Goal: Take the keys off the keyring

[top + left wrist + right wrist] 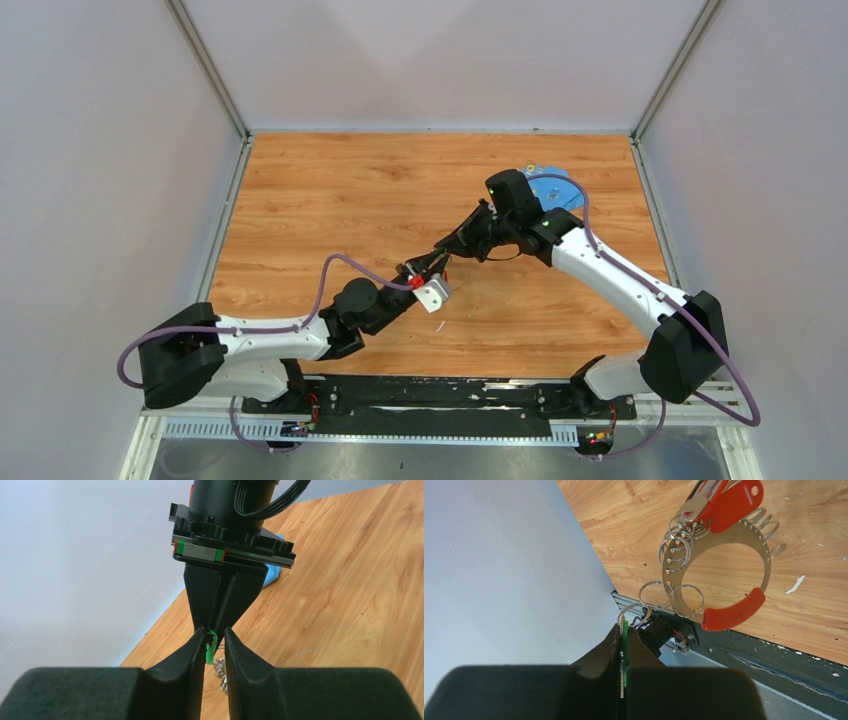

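The table [330,200] lay under both arms, which met nose to nose over its middle. The right gripper [624,627] was fully closed, its fingers [606,647] clamped on a green key [624,650] held edge-on, with only a thin green strip showing between them. The left gripper [215,632] faced it tip to tip with a narrow gap left between its fingers [192,655]. The green key's tip stuck out of the right gripper into that gap, close against one finger and clear of the other, so it was straddled rather than pinched.

A blue piece [555,187] lay flat on the table behind the right wrist, well apart from both sets of fingertips.

The keyring [668,577], a flat C-shaped metal band with a row of holes and a red sleeve [734,611] on one end, hung just beyond the right fingertips, clear of the table. It was linked to them by small split rings [656,594]. Red-headed keys [734,502] bunched at its far side, away from the right gripper. Seen from the left wrist, a few silvery bits [220,672] dangled just below the left fingertips, too small to tell whether they were keys or rings.
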{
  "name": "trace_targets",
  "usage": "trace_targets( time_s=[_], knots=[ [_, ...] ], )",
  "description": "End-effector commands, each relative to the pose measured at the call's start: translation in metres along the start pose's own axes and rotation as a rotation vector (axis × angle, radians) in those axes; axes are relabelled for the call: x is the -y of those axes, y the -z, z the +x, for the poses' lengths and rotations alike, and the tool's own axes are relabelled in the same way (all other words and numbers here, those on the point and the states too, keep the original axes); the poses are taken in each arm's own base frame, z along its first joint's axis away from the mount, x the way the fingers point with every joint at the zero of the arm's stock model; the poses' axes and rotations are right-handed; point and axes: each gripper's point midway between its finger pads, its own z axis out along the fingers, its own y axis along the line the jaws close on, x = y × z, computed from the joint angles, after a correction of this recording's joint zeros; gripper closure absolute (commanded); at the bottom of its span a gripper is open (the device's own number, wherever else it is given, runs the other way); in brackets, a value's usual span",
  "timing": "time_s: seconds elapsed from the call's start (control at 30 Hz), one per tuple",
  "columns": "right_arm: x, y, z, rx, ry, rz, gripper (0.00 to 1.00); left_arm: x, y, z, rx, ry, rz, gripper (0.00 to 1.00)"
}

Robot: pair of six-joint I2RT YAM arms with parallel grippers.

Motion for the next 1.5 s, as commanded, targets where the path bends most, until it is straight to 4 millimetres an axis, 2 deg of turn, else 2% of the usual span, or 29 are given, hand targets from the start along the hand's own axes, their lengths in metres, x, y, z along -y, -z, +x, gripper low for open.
trace_targets(
  time_s=[0.0,0.27,0.43,0.6,0.73,0.87,1.0,1.1,1.27,1.43,1.47],
  knots=[
    [-0.010,0.003,0.006,-0.021,0.003,-0.019,0.99,-0.002,-0.005,-0.003,0.002,-0.036,-0.006,0.77],
    [-0.008,0.002,0.008,-0.031,0.005,-0.015,0.99,-0.003,-0.004,0.004,-0.027,-0.055,-0.020,0.76],
    [-0.007,0.003,0.008,-0.031,0.008,-0.016,0.99,-0.002,-0.008,0.009,-0.046,-0.073,-0.021,0.84],
    [-0.004,0.001,0.009,-0.032,0.010,-0.008,0.99,-0.004,-0.011,0.007,-0.042,-0.076,-0.030,0.89],
    [0.000,-0.001,0.009,-0.037,0.009,0.000,0.99,-0.001,-0.012,0.008,-0.043,-0.075,-0.023,1.00],
    [0.003,-0.004,0.008,-0.035,0.033,0.007,0.99,-0.007,-0.011,0.011,-0.066,0.018,-0.078,1.00],
    [0.006,-0.005,0.003,-0.012,0.110,0.007,0.80,-0.010,-0.005,0.017,-0.088,0.201,-0.143,1.00],
    [0.009,-0.005,0.000,0.013,0.172,-0.003,0.65,-0.005,0.002,0.025,-0.102,0.294,-0.151,1.00],
    [0.018,-0.004,-0.006,0.073,0.268,-0.062,0.43,0.003,0.014,0.042,-0.141,0.373,-0.160,1.00],
    [0.021,0.012,-0.022,0.221,0.432,-0.123,0.23,0.009,0.017,0.048,-0.150,0.474,-0.163,1.00],
    [0.024,0.017,-0.026,0.258,0.479,-0.120,0.17,0.011,0.017,0.048,-0.152,0.491,-0.163,1.00]
  ],
)
